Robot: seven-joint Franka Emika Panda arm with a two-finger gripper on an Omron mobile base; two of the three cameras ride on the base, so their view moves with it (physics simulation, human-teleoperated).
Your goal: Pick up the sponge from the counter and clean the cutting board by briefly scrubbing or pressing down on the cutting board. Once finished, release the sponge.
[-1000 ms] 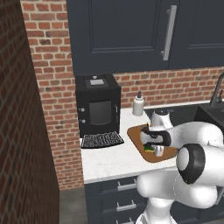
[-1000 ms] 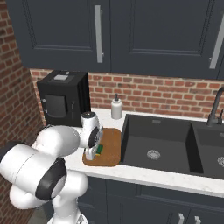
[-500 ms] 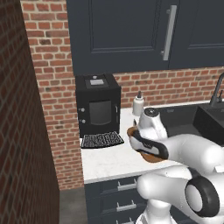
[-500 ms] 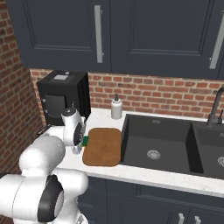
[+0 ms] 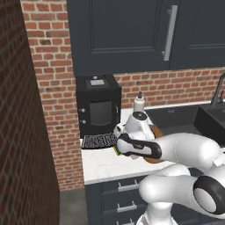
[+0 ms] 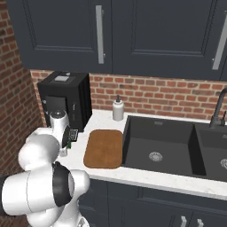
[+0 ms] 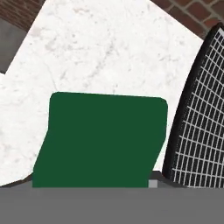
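- The gripper (image 5: 117,147) is hanging low over the white counter (image 5: 103,161), just in front of the black ribbed mat (image 5: 97,141).
- The sponge (image 7: 101,139) is sitting right at the gripper's tips, with its dark green top facing the hand camera. A bit of its yellow and green edge is peeking out by the hand in the left base view.
- I cannot tell if the fingers are squeezing the sponge or not.
- The brown cutting board (image 6: 104,148) is lying flat off to the gripper's side, near the dark sink (image 6: 159,146).
- The soap bottle (image 6: 117,108) is standing past the board by the brick wall.

Red brick wall (image 6: 168,95) behind dark upper cabinets (image 6: 133,35), dark sink basin (image 6: 159,146), dark drawers below.
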